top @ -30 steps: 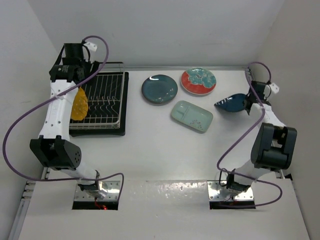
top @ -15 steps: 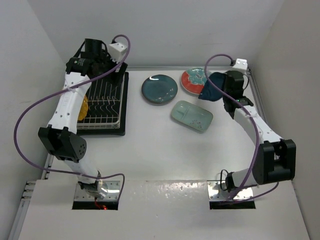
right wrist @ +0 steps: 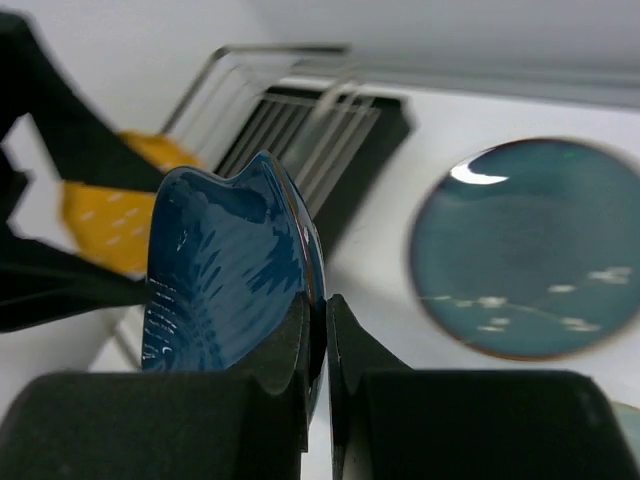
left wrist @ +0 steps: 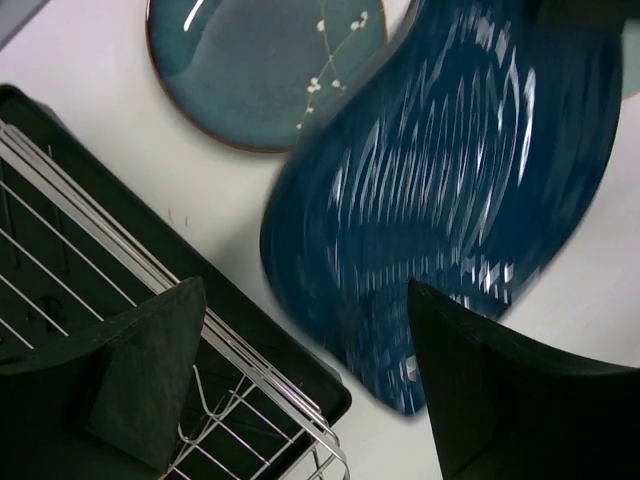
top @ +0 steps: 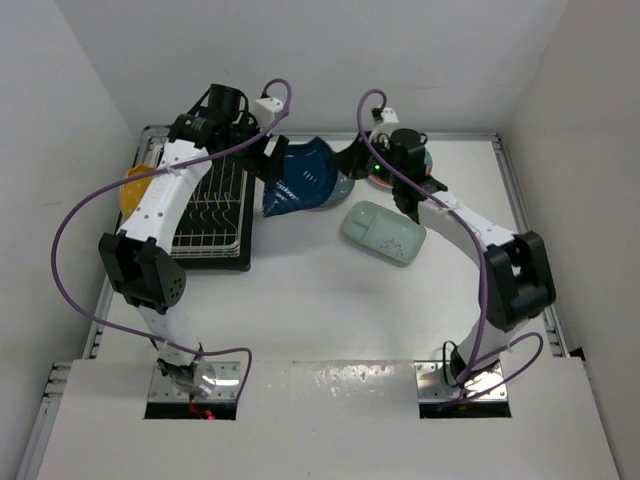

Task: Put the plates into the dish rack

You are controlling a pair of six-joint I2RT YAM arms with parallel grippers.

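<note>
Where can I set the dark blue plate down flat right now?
The near table, in front of the dish rack and pale green plate, is bare. Back centre is crowded: dark blue plate, teal plate, red-rimmed plate, left gripper, right gripper.

The white table (top: pixel 320 310) as I see it on my overhead feed: the dish rack (top: pixel 210 215), on its black tray (top: pixel 200 264), stands at the left side. Just right of the rack lies the dark teal round plate (top: pixel 343 188). Farther right of the rack lies the red-rimmed plate (top: pixel 424 162), mostly hidden from me. The pale green plate (top: pixel 384 232) lies well right of the rack, nearer the arm bases.
</note>
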